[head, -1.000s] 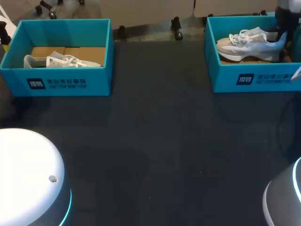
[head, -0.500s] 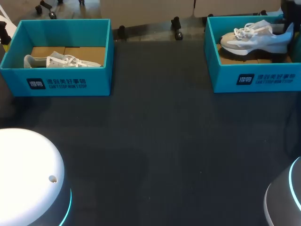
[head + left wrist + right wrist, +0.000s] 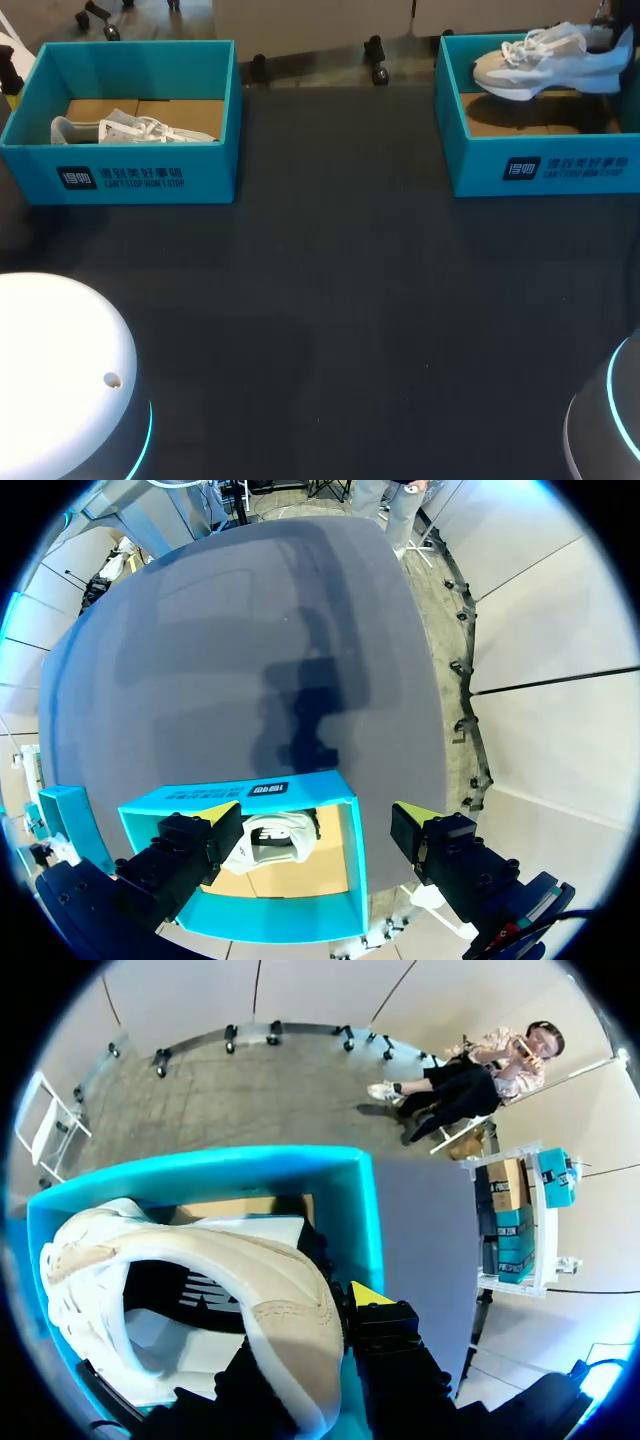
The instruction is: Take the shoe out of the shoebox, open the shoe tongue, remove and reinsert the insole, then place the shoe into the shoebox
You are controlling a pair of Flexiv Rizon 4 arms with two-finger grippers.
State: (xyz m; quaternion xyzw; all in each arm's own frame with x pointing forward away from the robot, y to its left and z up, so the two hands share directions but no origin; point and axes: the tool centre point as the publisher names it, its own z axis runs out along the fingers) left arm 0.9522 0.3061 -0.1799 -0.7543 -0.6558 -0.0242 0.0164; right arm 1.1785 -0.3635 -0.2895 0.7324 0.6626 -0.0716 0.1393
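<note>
Closest to me, my left arm's pale base (image 3: 60,380) and my right arm's base (image 3: 605,420) frame the near edge of the dark table (image 3: 340,300). Further out on my left sits the left shoebox (image 3: 130,178), teal and lidless, with a second shoe (image 3: 130,128) lying on its side on the cardboard floor. My left gripper (image 3: 318,815) hangs above that box with its fingers (image 3: 215,815) spread wide, touching nothing; the box's near wall shows between the yellow tips. At the far right stands the right shoebox (image 3: 545,165). The shoe (image 3: 545,65), white and grey, is in the air above it, sole clear of the box floor and about level with the rim, toe pointing towards the table's middle. My right gripper (image 3: 318,1328) pinches it at the heel collar, one yellow tip outside the heel, the other finger under the collar's edge.
</note>
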